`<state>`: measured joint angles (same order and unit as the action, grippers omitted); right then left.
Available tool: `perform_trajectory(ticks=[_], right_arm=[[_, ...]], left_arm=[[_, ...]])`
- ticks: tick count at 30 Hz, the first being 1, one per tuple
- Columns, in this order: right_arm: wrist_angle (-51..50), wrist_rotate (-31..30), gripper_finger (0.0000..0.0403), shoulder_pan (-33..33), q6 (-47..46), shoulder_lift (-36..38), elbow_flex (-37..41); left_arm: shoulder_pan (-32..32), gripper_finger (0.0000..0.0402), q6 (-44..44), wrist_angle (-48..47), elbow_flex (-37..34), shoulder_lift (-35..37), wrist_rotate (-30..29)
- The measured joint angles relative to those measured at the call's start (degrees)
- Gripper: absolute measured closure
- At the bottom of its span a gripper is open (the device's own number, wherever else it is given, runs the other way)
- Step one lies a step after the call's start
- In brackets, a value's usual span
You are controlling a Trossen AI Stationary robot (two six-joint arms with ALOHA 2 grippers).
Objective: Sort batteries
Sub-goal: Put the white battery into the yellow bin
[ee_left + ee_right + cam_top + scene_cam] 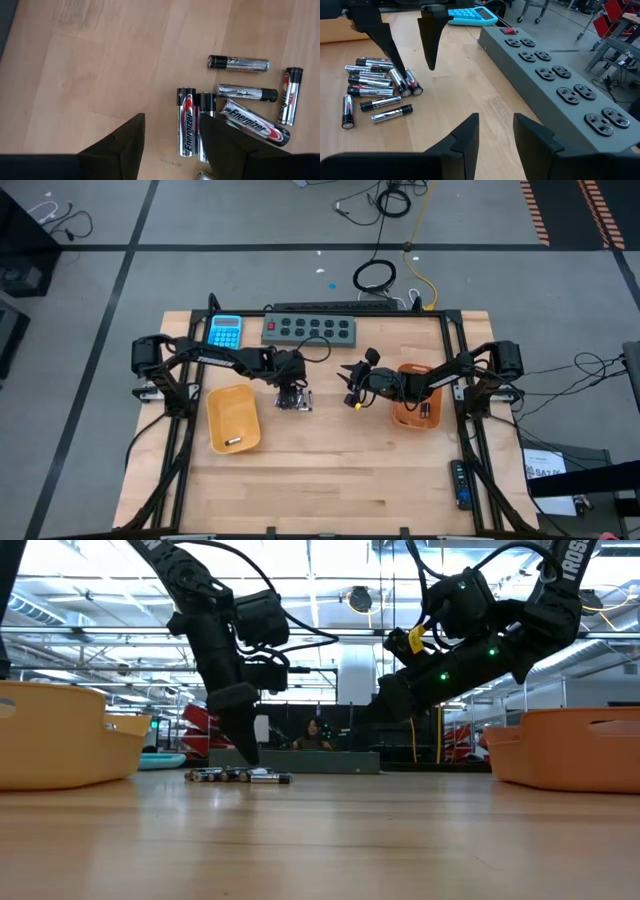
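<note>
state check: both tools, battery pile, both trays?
left tool: open, fingers straddling the edge of the pile, nothing held
right tool: open, empty, raised off the table beside the right tray
batteries: loose pile lying flat on the table
left tray: one battery inside
right tray: some batteries inside, partly hidden by the arm

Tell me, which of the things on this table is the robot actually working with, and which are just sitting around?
Part of the job:
- pile of batteries, mid-table
- left gripper, open, lowered at the pile
- yellow tray, one battery inside
- orange tray, under the right arm
- right gripper, open, empty, raised off the table

Just lying about:
- blue calculator
- grey power strip
</note>
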<state>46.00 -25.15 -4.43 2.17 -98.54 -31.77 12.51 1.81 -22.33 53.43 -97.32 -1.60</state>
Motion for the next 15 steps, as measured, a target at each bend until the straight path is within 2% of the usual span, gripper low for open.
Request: perform_trajectory(ticks=[7,15], right_arm=[[0.0,0.0,0.0291,0.0,0.0,0.0,0.0],[0.0,0.0,0.0291,0.0,0.0,0.0,0.0]], left_arm=[[0.0,0.0246,0.3,-1.0,0.0,-0.9,0.1],[-0.2,0.0249,2.0,-0.6,0.1,-4.6,0.6]])
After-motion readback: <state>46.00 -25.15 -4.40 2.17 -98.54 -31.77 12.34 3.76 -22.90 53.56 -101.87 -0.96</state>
